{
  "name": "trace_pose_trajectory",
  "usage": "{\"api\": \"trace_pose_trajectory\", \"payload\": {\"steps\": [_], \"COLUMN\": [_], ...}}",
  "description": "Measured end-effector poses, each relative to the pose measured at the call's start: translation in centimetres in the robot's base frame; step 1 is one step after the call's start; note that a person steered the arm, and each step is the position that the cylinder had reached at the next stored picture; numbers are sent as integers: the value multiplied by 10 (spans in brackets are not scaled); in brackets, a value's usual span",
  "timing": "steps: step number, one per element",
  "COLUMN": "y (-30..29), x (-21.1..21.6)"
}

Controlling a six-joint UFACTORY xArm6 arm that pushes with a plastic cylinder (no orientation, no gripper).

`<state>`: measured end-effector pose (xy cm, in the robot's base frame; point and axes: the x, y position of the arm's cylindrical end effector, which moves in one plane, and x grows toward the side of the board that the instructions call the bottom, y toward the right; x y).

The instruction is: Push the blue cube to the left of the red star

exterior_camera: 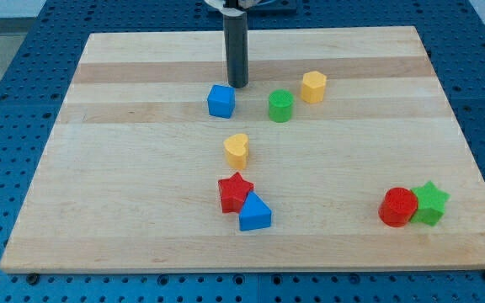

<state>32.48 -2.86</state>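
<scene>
The blue cube (221, 101) sits on the wooden board (125, 168) a little above the middle. My tip (237, 86) stands just above and to the right of the cube, very close to its upper right corner. The red star (235, 192) lies lower down, near the middle bottom of the board, well below the cube. A blue triangular block (254, 213) touches the star's lower right side.
A yellow heart (237, 150) lies between the cube and the star. A green cylinder (281, 106) and a yellow hexagon (313, 87) sit to the right of my tip. A red cylinder (397, 207) and a green star (430, 203) touch at the lower right.
</scene>
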Motion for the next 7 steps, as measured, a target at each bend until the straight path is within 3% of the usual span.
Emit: {"api": "trace_pose_trajectory", "payload": {"steps": [3,5,7], "y": [-12,-45,-42], "x": [56,56,121]}}
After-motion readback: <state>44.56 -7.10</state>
